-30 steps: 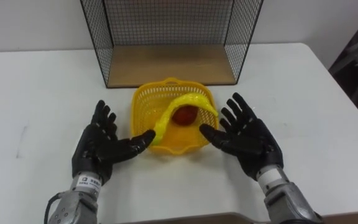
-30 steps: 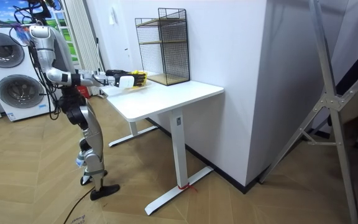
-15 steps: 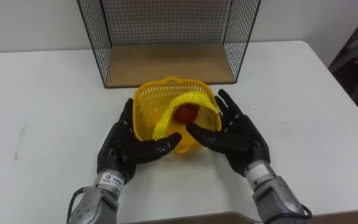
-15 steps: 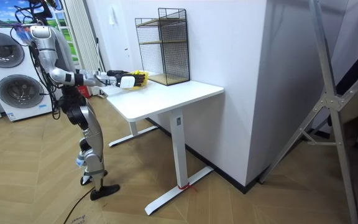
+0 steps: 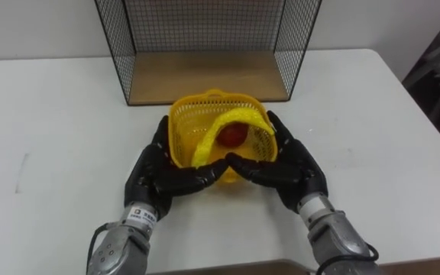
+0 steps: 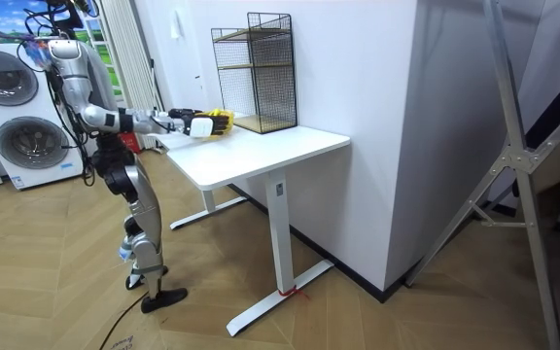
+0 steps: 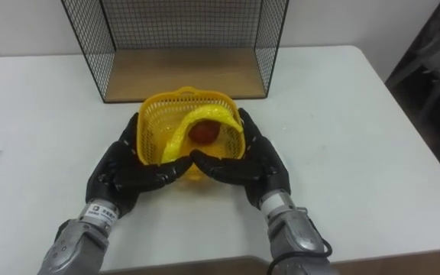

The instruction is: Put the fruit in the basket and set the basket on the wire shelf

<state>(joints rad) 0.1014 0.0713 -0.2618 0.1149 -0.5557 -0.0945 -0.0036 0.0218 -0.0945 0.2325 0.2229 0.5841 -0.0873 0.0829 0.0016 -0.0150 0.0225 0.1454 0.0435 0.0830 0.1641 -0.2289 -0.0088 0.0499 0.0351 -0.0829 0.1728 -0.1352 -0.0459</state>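
**Inspector:** Hands?

**Assessor:** Left hand point(image 5: 157, 172) and right hand point(image 5: 290, 166) are pressed flat against opposite walls of the basket point(image 5: 183, 130). Fingers are extended and the thumbs nearly meet across the near wall. It is a palm squeeze, with nothing hooked.

**Inspector:** Load?

**Assessor:** One red fruit point(image 5: 231, 134) lies inside, under a yellow banana point(image 5: 206, 143). The basket is over the desk point(image 5: 52, 114), just before the shelf point(image 5: 205, 30). I cannot tell whether it is resting or raised.

**Inspector:** Handling?

**Assessor:** Judged light. The thin plastic lattice will likely flex and slip under side pressure, and the round fruit may roll. The low walls or the rim would give a firmer hold. The shelf has a wooden floor and wire mesh sides.
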